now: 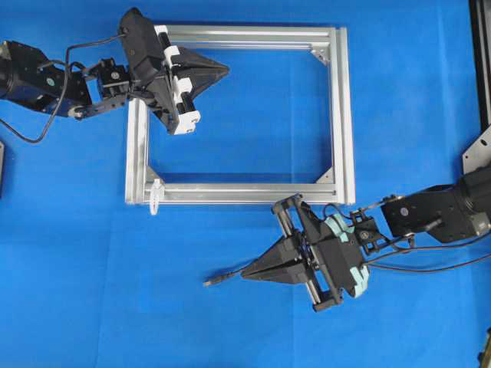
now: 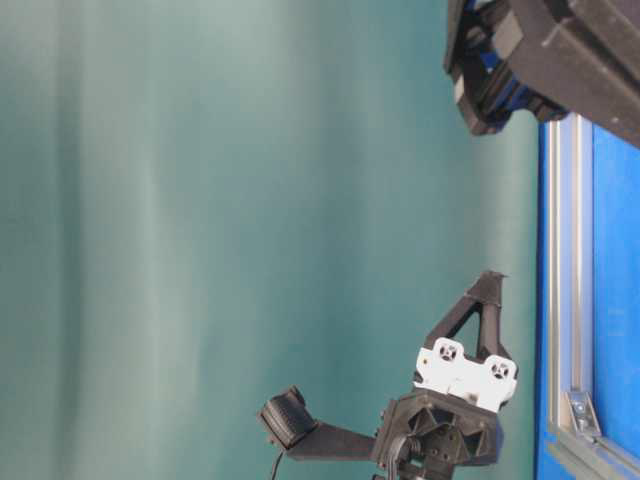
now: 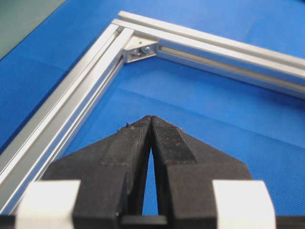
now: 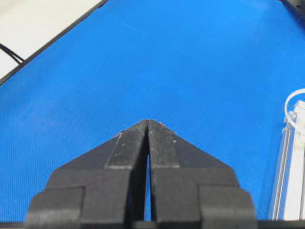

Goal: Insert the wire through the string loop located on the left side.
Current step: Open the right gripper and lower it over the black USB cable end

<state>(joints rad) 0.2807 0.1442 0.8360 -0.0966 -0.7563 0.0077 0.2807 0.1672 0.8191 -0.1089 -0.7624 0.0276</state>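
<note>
The wire's slim plug (image 1: 209,283) lies on the blue mat, and its black cable runs right until it is hidden under my right gripper (image 1: 244,273). That gripper points left, shut and empty; no wire shows between its fingers (image 4: 128,143) in the right wrist view. The white string loop (image 1: 156,196) hangs at the lower-left corner of the silver frame (image 1: 342,115), and it also shows at the right edge of the right wrist view (image 4: 291,109). My left gripper (image 1: 227,70) hovers shut and empty over the frame's upper-left part, pointing right, with its tips (image 3: 151,118) closed together.
The aluminium frame bars (image 3: 71,109) lie flat on the blue mat (image 1: 92,291). Thin black cables (image 1: 430,268) trail from the right arm toward the right edge. A silver rail (image 1: 483,54) stands at the far right. The table-level view shows the left gripper (image 2: 492,278) beside the frame (image 2: 565,250).
</note>
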